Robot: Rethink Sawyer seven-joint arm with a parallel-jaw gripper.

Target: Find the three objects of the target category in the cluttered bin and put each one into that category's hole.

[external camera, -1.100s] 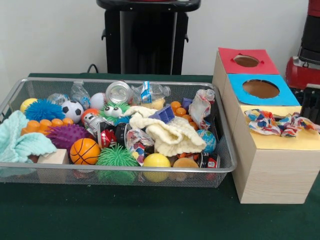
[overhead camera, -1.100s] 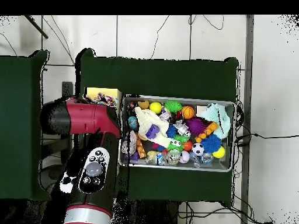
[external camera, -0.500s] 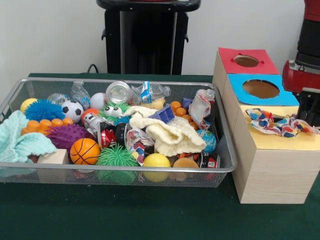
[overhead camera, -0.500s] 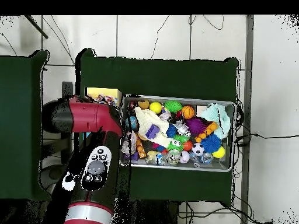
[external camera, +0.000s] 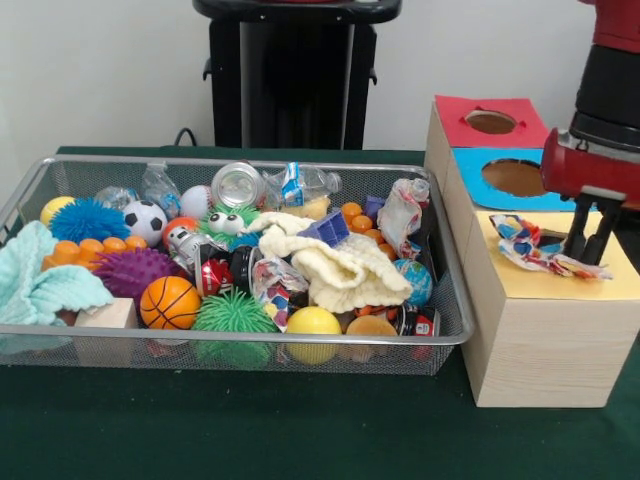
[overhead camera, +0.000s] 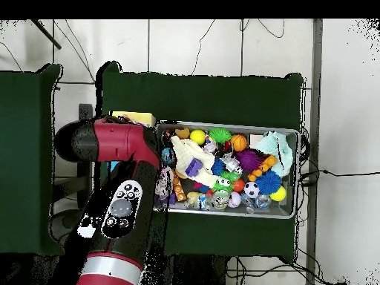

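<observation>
A multicoloured patterned cloth (external camera: 530, 250) lies crumpled on the yellow top (external camera: 560, 288) of the wooden box, covering the hole there. My gripper (external camera: 590, 256) comes down from the red arm at the right, with its two dark fingers apart and their tips on the cloth's right end. Yellow shows between the fingers, so it looks open. In the wire bin (external camera: 250, 338) lie a cream knitted cloth (external camera: 340, 262) and a mint cloth (external camera: 40, 280). In the overhead view the red arm (overhead camera: 119, 145) hides the gripper and most of the box.
The box also has a blue top with a round hole (external camera: 512, 177) and a red top with a smaller hole (external camera: 491, 121). The bin holds several balls, spiky toys, cans and crushed bottles. Green felt covers the table (external camera: 300, 430).
The arm has swung in from the right edge over the yellow top. The cloth's right end is now bunched under the fingertips.
</observation>
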